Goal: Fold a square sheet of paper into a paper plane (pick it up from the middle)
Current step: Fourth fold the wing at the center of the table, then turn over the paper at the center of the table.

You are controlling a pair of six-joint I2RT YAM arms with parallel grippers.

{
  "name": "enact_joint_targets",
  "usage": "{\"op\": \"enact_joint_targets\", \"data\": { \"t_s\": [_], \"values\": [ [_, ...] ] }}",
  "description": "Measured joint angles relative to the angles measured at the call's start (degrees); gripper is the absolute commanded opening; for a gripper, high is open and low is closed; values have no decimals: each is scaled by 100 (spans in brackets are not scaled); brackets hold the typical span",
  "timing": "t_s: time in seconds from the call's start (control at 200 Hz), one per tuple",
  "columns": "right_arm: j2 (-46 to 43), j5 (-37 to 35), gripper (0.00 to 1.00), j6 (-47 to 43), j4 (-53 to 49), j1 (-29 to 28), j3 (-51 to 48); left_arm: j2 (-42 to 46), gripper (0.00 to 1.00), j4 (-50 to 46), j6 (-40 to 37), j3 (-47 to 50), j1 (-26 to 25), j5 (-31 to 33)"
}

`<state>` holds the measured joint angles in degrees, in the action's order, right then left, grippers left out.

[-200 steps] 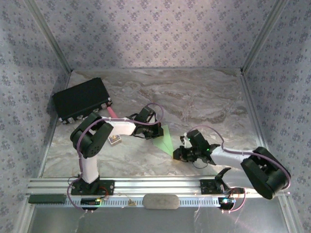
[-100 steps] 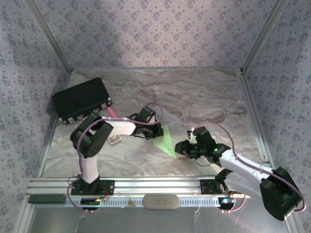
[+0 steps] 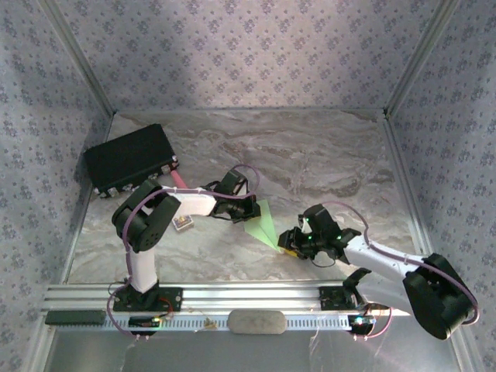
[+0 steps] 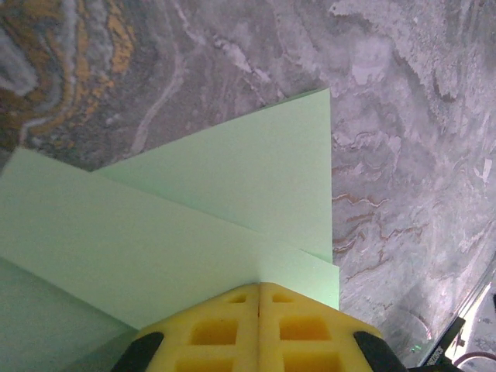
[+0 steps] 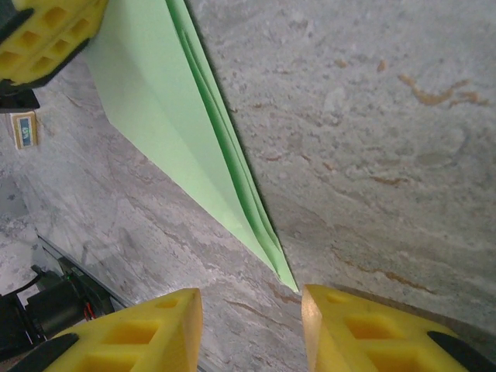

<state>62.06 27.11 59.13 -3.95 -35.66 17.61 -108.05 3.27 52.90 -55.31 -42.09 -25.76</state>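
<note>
At the left gripper [image 4: 259,301]: yellow pads shut flat together, touching the wide end of the paper plane [image 4: 201,225], which spreads just ahead of them. Hard to tell whether pinched or merely pressed down. At the right gripper [image 5: 249,304]: partly open, holding nothing, with the plane's pointed tip just ahead of the gap and untouched. Wide end cut off at the frame edge there.

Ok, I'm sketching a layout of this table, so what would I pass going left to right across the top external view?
From the left: black box → small card box → folded green paper → right pincer.
</note>
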Motion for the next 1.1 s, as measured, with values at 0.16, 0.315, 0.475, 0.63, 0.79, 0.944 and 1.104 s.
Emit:
{"op": "enact_joint_targets", "data": {
  "t_s": [0.16, 0.315, 0.475, 0.63, 0.79, 0.944, 1.104],
  "values": [
    [232, 118, 39, 2, 116, -17, 0, 0, 5, 11, 74, 26, 52, -72],
    [407, 168, 40, 4, 186, -46, 4, -2, 5, 44, 105, 42, 76, -125],
    [503, 208, 38, 13, 175, -44, 59, -4, 5, 103, 140, 74, 85, -153],
    [625, 225, 34, 68, 177, -37, 85, -4, 5, 142, 164, 96, 103, -188],
    [658, 225, 35, 151, 179, -31, 109, -7, 5, 162, 188, 107, 122, -225],
    [680, 247, 35, 197, 201, -20, 109, -31, 5, 181, 227, 107, 151, -304],
    [678, 267, 36, 275, 247, -9, 111, -50, 5, 236, 271, 116, 173, -385]
  ]
}}
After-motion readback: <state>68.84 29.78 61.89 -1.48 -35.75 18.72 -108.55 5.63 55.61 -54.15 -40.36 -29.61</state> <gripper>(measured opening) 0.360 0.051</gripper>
